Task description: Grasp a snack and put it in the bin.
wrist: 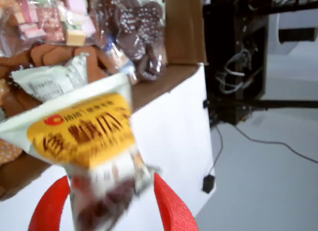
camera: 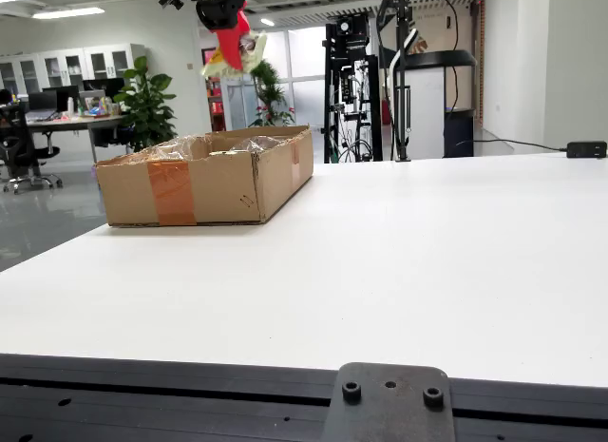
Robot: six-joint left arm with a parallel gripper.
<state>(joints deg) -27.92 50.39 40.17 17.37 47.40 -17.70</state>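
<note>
The view from the table's edge shows the gripper [camera: 231,45] high in the air above the cardboard box [camera: 204,176], which stands on the white table [camera: 399,261], its contents barely visible over the rim. The view that rides on the gripper alone reveals those contents: wrapped snacks [wrist: 134,27] heaped inside. The red fingers [wrist: 171,203] pinch the snack packet [wrist: 84,136] between them by its lower end. Its yellow label bears blurred, probably Chinese, characters.
</note>
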